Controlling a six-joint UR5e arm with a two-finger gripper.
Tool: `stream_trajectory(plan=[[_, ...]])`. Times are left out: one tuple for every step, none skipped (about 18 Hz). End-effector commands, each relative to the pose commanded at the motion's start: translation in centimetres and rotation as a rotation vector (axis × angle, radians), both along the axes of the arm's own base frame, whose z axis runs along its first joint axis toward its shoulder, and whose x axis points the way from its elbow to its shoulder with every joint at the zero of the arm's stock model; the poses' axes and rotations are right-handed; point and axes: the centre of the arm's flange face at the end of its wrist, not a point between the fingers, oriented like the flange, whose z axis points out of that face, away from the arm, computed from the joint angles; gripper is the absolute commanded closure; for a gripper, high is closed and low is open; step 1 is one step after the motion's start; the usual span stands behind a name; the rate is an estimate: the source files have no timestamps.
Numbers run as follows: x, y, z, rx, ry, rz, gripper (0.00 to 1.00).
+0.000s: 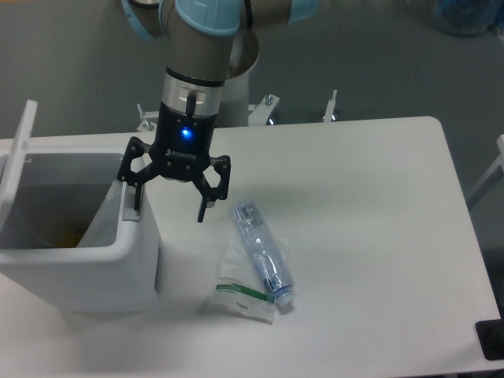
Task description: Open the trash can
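The white boxy trash can [94,268] stands at the table's left. Its flat lid [17,157] is swung up on the far left edge, so the inside with a clear liner bag [94,224] shows. My gripper [169,209] hangs open over the can's right rim. Its left finger [135,197] reaches down at the grey push bar [127,214]; whether it touches the bar I cannot tell. The right finger [203,206] hangs clear of the can, above the table.
A crushed clear plastic bottle [262,252] lies on a clear bag with a green-striped label [244,295], just right of the can. The white table [370,236] stretches to the right. A dark object [492,339] sits at the lower right corner.
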Motion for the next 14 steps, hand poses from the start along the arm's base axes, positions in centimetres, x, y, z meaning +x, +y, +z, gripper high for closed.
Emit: stream_trajectory(plan=[[0.0,-0.2,0.4,0.006,0.012,-0.002,0.00],[0.0,-0.5,1.4,0.018,0.030,-0.005,0.00],[-0.3,-0.6,2.3,0.030,0.043,0.000,0.00],[-0.7,-0.6,3.1,0.040,0.056,0.006,0.00],[-1.5,-0.9,3.9,0.049,0.070,0.021,0.00],[-2.7,-1.3,4.5,0.055,0.080,0.043,0.00],[-3.5,-1.4,5.1,0.059,0.086,0.055,0.00],[-4.1,-1.4,5.3,0.060,0.090,0.063,0.00],[-5.6,-2.0,5.0,0.046,0.099,0.094,0.00],[-7.3,-2.9,5.0,0.029,0.117,0.137,0.00],[-8.1,-3.3,4.5,-0.002,0.148,0.142,0.00],[-9.0,-3.8,3.8,-0.042,0.198,0.126,0.00],[-10.2,-4.6,3.0,-0.094,0.252,0.110,0.00],[-11.2,-5.4,2.2,-0.152,0.300,0.096,0.00]])
